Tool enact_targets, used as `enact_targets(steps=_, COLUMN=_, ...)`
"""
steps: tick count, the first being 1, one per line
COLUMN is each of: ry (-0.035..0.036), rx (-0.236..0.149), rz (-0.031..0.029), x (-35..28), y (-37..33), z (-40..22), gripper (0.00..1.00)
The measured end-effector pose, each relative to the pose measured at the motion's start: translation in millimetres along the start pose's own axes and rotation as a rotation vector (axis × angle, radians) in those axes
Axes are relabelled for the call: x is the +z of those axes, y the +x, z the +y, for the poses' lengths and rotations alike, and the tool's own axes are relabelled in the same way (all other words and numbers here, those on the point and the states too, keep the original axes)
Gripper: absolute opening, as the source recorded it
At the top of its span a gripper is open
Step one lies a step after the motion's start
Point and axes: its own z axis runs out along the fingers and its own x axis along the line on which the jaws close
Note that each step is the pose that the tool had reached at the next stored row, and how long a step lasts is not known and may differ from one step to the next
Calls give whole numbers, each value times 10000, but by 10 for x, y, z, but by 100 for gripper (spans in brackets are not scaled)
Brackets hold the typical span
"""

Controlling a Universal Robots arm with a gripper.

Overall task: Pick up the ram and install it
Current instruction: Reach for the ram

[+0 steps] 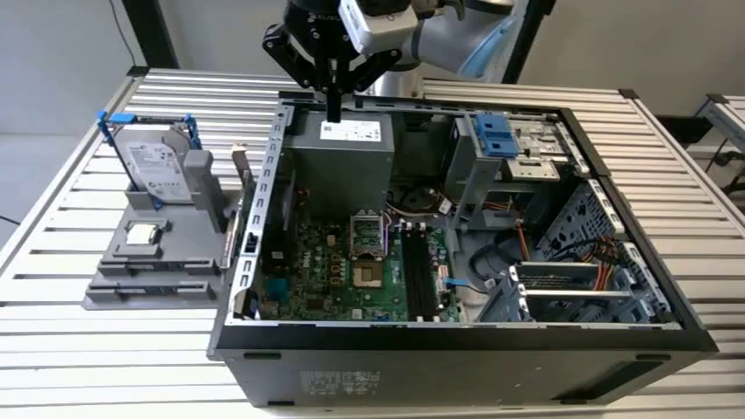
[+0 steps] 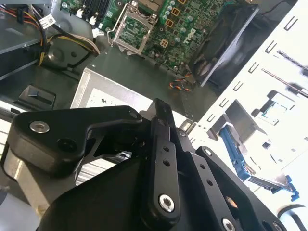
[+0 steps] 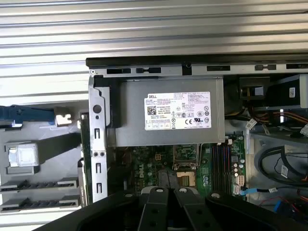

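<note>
The ram [image 1: 243, 175] is a thin dark stick standing on edge at the right side of the grey holder [image 1: 152, 271], just outside the computer case's wall. In the first wrist view the ram [image 3: 83, 144] appears edge-on as a green strip beside that wall. My gripper [image 1: 334, 110] hangs above the grey power supply [image 1: 338, 153] at the back of the open case, to the exterior view's right of the ram and higher. Its fingers are shut together with nothing between them. The black memory slots [image 1: 414, 262] lie on the motherboard; they also show in the first wrist view [image 3: 219, 163].
A silver hard drive [image 1: 152, 166] in a blue bracket stands at the holder's back. A small square processor chip [image 1: 142, 233] lies on the holder. Cables and drive cages [image 1: 512, 144] crowd the case's right side. The whole setup rests on a ribbed metal table [image 1: 70, 349].
</note>
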Motion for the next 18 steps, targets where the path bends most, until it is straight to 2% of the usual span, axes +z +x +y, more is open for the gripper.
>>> enact_targets(steps=4, ry=0, rx=1, rz=0, x=0, y=1, z=0, gripper=0)
enact_targets(steps=6, ry=2, rx=0, rz=1, x=-2, y=28, z=-3, gripper=0)
enact_targets(steps=18, ry=0, rx=-1, rz=0, x=-7, y=327, z=-24, gripper=0)
